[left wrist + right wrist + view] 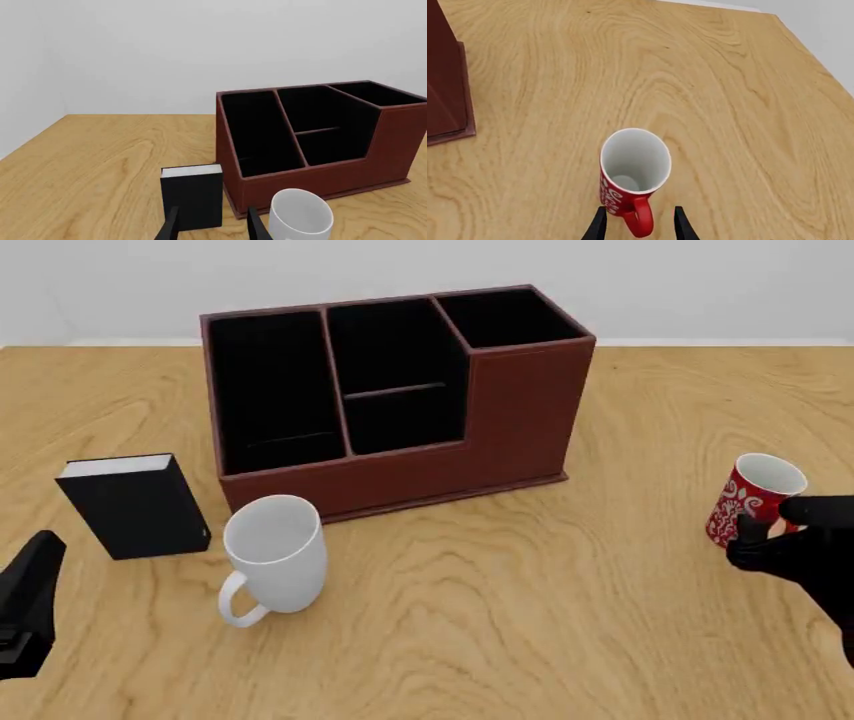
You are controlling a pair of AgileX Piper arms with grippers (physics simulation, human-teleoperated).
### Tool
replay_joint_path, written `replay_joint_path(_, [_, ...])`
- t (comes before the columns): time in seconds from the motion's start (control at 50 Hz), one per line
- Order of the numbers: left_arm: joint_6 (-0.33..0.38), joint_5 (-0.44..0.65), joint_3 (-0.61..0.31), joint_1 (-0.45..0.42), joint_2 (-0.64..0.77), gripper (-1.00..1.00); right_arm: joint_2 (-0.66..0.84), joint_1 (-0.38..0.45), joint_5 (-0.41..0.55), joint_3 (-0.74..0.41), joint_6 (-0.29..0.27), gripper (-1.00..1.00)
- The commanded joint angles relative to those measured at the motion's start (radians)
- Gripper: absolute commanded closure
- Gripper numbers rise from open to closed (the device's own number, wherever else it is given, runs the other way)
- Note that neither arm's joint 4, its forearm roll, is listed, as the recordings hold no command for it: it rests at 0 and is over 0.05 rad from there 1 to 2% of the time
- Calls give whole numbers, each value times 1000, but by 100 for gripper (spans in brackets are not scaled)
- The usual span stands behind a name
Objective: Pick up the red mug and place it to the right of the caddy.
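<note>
The red mug with a white swirly pattern stands upright on the table, well to the right of the caddy, a large reddish-brown box with three black compartments. My right gripper is at the mug's near side. In the right wrist view the red mug has its handle between my open right gripper's fingers, with gaps on both sides. My left gripper is open and empty at the table's near left. In the left wrist view my left gripper faces the caddy.
A plain white mug stands in front of the caddy, its handle to the near left. A small black book-like box stands left of it. The caddy's corner shows in the right wrist view. The table's right edge lies beyond the red mug.
</note>
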Motion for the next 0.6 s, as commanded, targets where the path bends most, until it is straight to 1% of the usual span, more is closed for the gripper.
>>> replay_joint_path(0.02, [0,0,0,0,0,-100,47,-7,-29,-6,-1,-100])
replay_joint_path(0.12, [0,0,0,0,0,-100,61,-6,-48,0,-7,-100])
replay_joint_path(0.14, [0,0,0,0,0,-100,47,-21,-62,10,-26,100])
replay_joint_path(0.18, [0,0,0,0,0,-100,36,-6,-45,11,-17,100])
replay_joint_path(0.26, [0,0,0,0,0,-100,16,-6,-45,19,-30,100])
replay_joint_path(0.3, [0,0,0,0,0,-100,0,-7,-30,18,-22,100])
replay_joint_path(0.46, [0,0,0,0,0,-100,-34,4,-16,28,-22,100])
replay_joint_path(0.54, [0,0,0,0,0,-100,-121,13,41,29,-16,100])
replay_joint_path(0.6, [0,0,0,0,0,-100,-198,26,105,19,-13,100])
